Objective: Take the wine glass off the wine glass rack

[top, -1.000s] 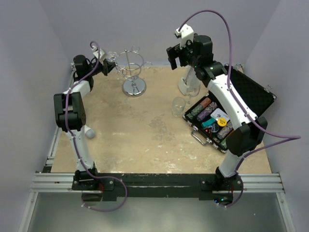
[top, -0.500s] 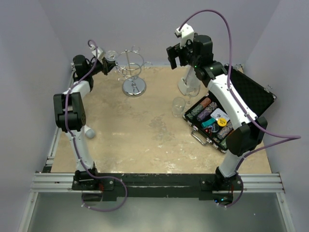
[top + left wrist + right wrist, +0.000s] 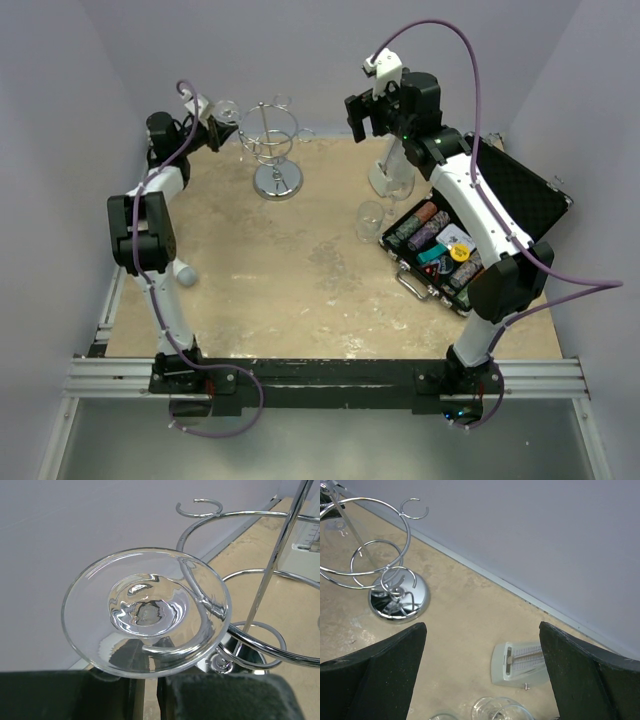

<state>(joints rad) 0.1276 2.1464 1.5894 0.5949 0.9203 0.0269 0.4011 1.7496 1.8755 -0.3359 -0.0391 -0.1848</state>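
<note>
Left wrist view shows the left gripper [image 3: 150, 692] pinched on the wine glass [image 3: 145, 610] at the table's [image 3: 300, 615] far left corner, just beside the rack [image 3: 270, 571], while the right gripper [image 3: 482, 630] gapes empty; lift-off seems underway, needing a steady pull clear of the curled arm.

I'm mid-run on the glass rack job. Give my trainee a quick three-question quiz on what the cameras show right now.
1. True or false: the right gripper is shut.
2. What is the left gripper shut on? A. the wine glass B. a poker chip C. a ball
3. Fill in: the wine glass rack stands nearer the ____ arm.

Key: 1 false, its jaws stand wide open and hold nothing. 2 A. 3 left.
</note>
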